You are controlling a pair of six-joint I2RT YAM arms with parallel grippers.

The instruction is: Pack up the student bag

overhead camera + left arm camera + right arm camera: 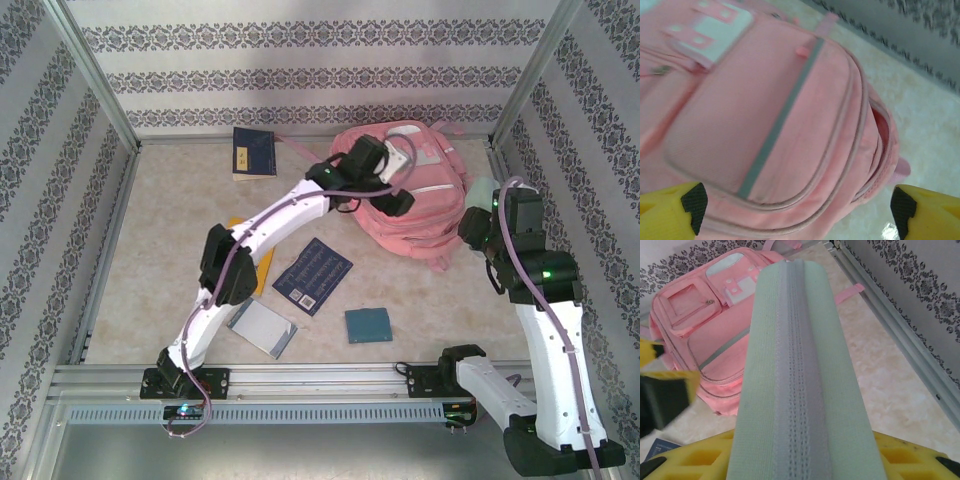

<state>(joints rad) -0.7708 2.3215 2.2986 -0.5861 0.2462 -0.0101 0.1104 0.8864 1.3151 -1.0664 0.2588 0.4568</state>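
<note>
The pink backpack (420, 185) lies flat at the far right of the table (170, 220), front pockets facing up. The left hand (799, 202) hovers just over the front pocket, its yellow fingers spread wide with nothing between them. The right hand (800, 462) is near the table's right edge, just beside the backpack. It is clamped on a pale green pencil case (800, 365) with a grey zip running down its length.

The step in hand looks to be getting the pencil case into the backpack. A narrow reddish slit (881, 127) runs along one edge of the backpack, probably the main zip partly undone. The next move likely calls for the left hand to catch one lip of that slit and lift it. The right hand could then feed the case in end first.

A dark blue book (253, 152) lies at the far side and a patterned blue book (312, 275) in the middle. A small teal book (367, 324) and a grey notebook (262, 327) lie nearer.

From above, the left arm covers the middle of the backpack, so how far the slit gapes cannot be told. The pencil case hides the right fingertips. A yellow thing (262, 272) under the left arm is too covered to name.
</note>
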